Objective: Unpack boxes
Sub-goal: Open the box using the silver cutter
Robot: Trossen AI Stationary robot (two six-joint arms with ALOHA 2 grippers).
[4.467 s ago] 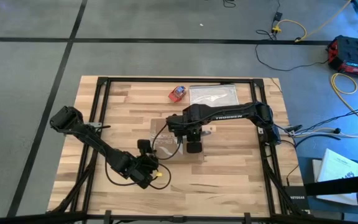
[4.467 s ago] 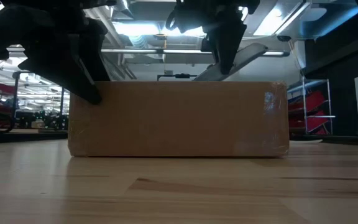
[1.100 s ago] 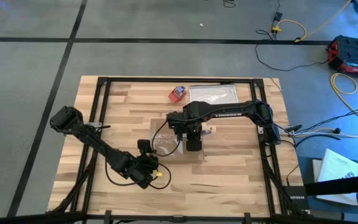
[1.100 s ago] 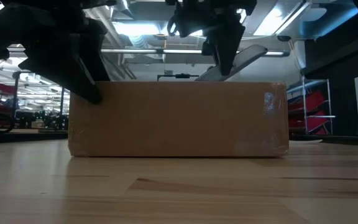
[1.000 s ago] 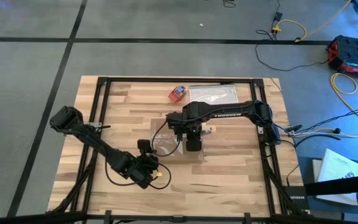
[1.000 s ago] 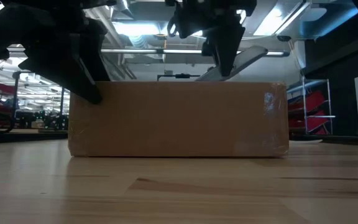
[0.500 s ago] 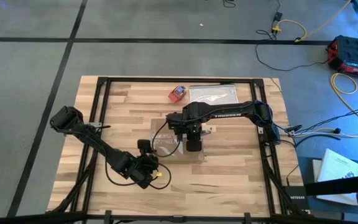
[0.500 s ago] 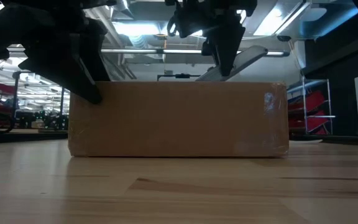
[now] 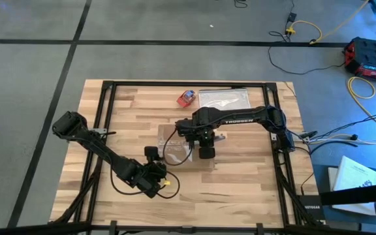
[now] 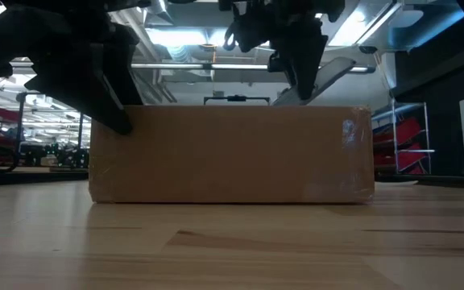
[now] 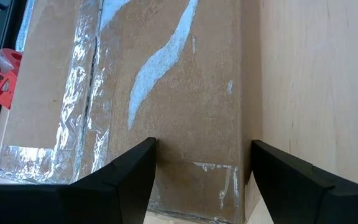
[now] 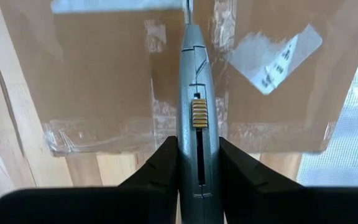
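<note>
I count one shallow brown cardboard box, glossy tape strips | right gripper clamps one slim grey knife | left gripper spread, straddling box corner

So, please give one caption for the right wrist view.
Right gripper holds a grey utility knife against the taped cardboard box.

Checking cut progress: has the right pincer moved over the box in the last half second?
Yes. In the low view, the right pincer, shut on the grey box cutter, has shifted rightward along the cardboard box top edge, toward its taped end.
</note>
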